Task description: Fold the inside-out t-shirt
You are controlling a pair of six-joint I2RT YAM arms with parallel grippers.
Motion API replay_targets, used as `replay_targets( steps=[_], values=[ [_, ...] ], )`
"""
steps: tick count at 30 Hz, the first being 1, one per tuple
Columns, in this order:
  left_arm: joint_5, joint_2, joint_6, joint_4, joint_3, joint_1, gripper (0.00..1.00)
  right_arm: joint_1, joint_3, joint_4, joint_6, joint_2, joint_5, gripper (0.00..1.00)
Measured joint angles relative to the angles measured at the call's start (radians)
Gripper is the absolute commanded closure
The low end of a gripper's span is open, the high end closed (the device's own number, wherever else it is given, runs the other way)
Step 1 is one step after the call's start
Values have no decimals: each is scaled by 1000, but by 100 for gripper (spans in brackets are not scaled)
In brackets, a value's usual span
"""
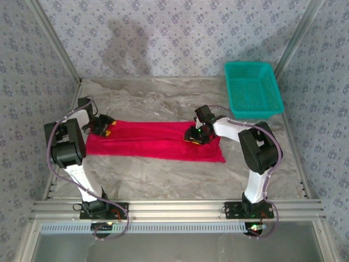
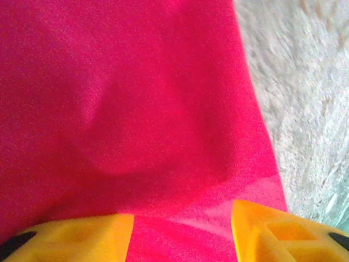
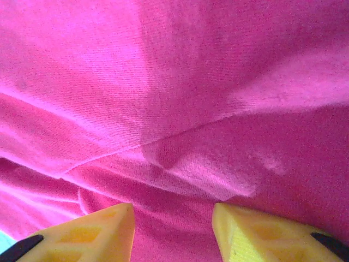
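Note:
The red t-shirt lies folded into a long flat strip across the middle of the table. My left gripper rests over its far left end; in the left wrist view its yellow fingers stand apart with red cloth flat beneath them. My right gripper sits on the strip's right part. The right wrist view has its yellow fingers spread wide above creased cloth with a seam line running across.
A teal mesh basket stands at the back right corner of the marbled table. Patterned walls close in the back and both sides. A metal rail runs along the near edge.

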Motion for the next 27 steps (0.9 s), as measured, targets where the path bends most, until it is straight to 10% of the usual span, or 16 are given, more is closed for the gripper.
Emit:
replay_targets(
  steps=[9, 14, 27],
  values=[
    [-236, -130, 66, -90, -47, 54, 43, -7, 37, -113, -58, -24, 42, 48],
    [-382, -230, 99, -136, -18, -33, 43, -11, 52, -240, -111, -126, 137, 18],
    [-289, -223, 108, -101, -18, -123, 43, -126, 101, -388, -168, -60, 417, 7]
  ],
)
